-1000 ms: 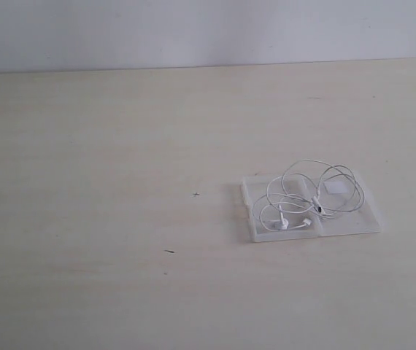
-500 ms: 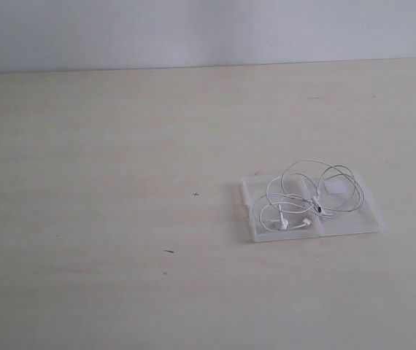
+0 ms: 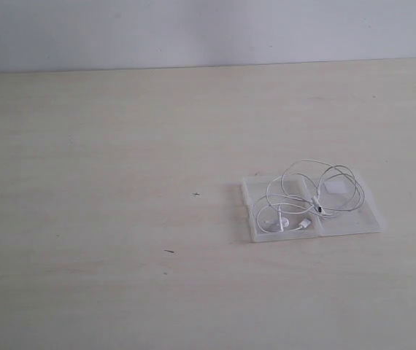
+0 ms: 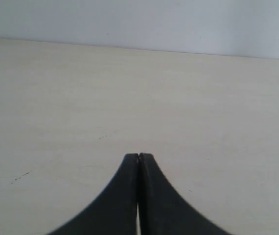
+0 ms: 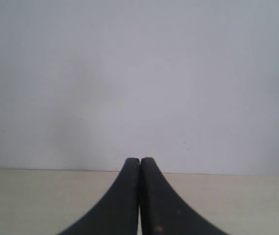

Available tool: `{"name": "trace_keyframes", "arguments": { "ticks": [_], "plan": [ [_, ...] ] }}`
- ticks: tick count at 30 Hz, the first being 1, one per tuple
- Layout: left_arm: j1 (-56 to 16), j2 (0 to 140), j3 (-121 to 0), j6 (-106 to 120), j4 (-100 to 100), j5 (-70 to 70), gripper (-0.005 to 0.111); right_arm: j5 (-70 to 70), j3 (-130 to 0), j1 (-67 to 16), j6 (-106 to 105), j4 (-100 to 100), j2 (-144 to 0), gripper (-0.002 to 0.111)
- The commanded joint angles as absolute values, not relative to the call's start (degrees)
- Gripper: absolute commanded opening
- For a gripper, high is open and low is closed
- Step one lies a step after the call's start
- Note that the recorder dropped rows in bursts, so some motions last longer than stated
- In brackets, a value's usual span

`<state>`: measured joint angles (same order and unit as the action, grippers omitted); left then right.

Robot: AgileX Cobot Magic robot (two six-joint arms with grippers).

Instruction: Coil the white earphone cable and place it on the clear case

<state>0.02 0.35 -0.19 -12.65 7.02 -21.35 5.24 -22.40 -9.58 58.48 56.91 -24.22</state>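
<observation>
**Inspector:** Where is the cable?

**Onlooker:** The white earphone cable [image 3: 314, 203] lies in loose loops across the clear case [image 3: 350, 223]. Its earbuds are on the half without the sticker [image 3: 335, 188].

**Inspector:** And the grippers?

**Onlooker:** The left gripper [image 4: 138, 156] and right gripper [image 5: 140, 159] both have their jaws pressed together on nothing, away from the case. I judge the placing done, so there is nothing to hold.

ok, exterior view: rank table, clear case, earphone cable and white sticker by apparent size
1. table
2. clear case
3. earphone cable: its loose loops spread nearly as wide as the case, so 2 and 3 are close
4. white sticker, clearly smallest
</observation>
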Motion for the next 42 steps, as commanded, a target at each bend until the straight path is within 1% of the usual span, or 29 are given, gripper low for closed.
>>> {"name": "trace_keyframes", "arguments": {
  "ticks": [1, 6, 9, 13, 16, 23, 32, 42],
  "plan": [
    [0.14, 0.00, 0.00, -12.46, 6.45, -20.63, 0.000, 4.61, -22.15, -9.33, 58.36, 56.06, -23.98, 0.000],
    [0.14, 0.00, 0.00, -12.46, 6.45, -20.63, 0.000, 5.92, -22.15, -9.33, 54.80, 45.31, -23.98, 0.000],
    [0.14, 0.00, 0.00, -12.46, 6.45, -20.63, 0.000, 8.01, -22.15, -9.33, 42.11, 33.78, -23.98, 0.000],
    [0.14, 0.00, 0.00, -12.46, 6.45, -20.63, 0.000, 9.77, -22.15, -9.33, 27.64, 23.89, -23.98, 0.000],
    [0.14, 0.00, 0.00, -12.46, 6.45, -20.63, 0.000, 9.77, -22.15, -9.33, 23.16, 21.01, -23.98, 0.000],
    [0.14, 0.00, 0.00, -12.46, 6.45, -20.63, 0.000, 10.07, -22.15, -9.33, 20.82, 15.77, -23.34, 0.000],
    [0.14, 0.00, 0.00, -12.46, 6.45, -20.63, 0.000, 12.19, -21.50, -9.33, -4.29, -1.81, -21.36, 0.000],
    [0.14, 0.00, 0.00, -12.46, 6.45, -20.63, 0.000, 10.64, -14.86, -9.33, -15.23, -2.98, -17.31, 0.000]
  ]
}}
